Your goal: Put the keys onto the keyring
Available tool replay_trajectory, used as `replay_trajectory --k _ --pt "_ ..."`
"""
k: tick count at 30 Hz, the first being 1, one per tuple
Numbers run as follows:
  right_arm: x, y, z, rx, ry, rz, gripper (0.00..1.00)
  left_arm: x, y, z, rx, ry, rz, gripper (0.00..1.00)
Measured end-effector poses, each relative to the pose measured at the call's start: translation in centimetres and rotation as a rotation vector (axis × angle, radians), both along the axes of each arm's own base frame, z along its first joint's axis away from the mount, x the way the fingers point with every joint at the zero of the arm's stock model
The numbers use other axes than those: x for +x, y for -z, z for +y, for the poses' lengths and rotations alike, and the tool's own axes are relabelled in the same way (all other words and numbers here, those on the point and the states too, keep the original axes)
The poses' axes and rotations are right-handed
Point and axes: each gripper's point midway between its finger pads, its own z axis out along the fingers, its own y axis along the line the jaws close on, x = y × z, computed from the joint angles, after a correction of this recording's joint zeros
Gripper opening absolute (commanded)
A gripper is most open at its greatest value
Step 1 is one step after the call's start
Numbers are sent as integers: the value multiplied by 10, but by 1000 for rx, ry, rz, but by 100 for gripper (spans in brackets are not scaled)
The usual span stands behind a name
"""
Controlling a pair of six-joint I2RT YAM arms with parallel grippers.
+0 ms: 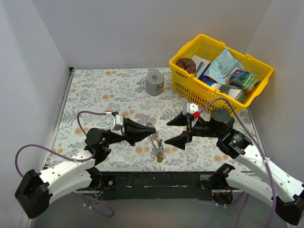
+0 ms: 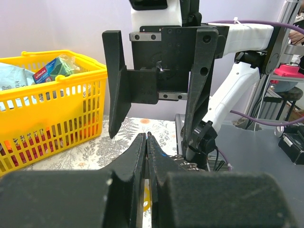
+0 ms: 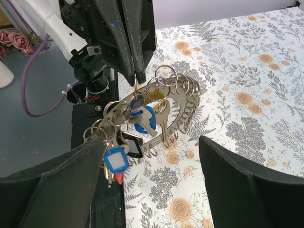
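Observation:
The keyring (image 3: 186,100), a large flat grey ring with a ridged edge, hangs tilted above the floral table. My left gripper (image 1: 154,130) is shut on its upper edge, its black fingers (image 3: 129,42) pinching from the left. Several keys dangle from small split rings on it: a blue-headed key (image 3: 145,119), a blue tag (image 3: 116,159), a black tag (image 3: 133,145), a red tip (image 3: 118,178). My right gripper (image 1: 166,133) stands wide open just right of the keyring, its fingers (image 3: 61,190) either side and below, holding nothing. In the left wrist view the ring is mostly hidden behind my own fingers (image 2: 128,166).
A yellow basket (image 1: 189,90) full of packets stands at the back right, also in the left wrist view as the basket (image 2: 52,114). A grey can (image 1: 154,83) stands behind the grippers. White walls close in the table on the left, back and right.

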Motion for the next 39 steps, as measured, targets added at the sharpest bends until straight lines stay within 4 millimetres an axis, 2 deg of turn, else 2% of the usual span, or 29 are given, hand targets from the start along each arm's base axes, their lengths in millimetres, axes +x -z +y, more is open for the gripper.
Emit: replay_trajectory --k 14,24,34,39 --pt "3 -3 -3 8 28 -12 91 7 5 1 4 -42 12 0" --pt "6 11 -3 -16 47 9 91 17 33 -5 62 -63 67 0" --pt "9 18 -5 -30 76 18 92 28 74 -22 191 -29 137 0" --pt "12 13 -9 -17 105 -1 92 30 84 -29 219 -5 155 0"
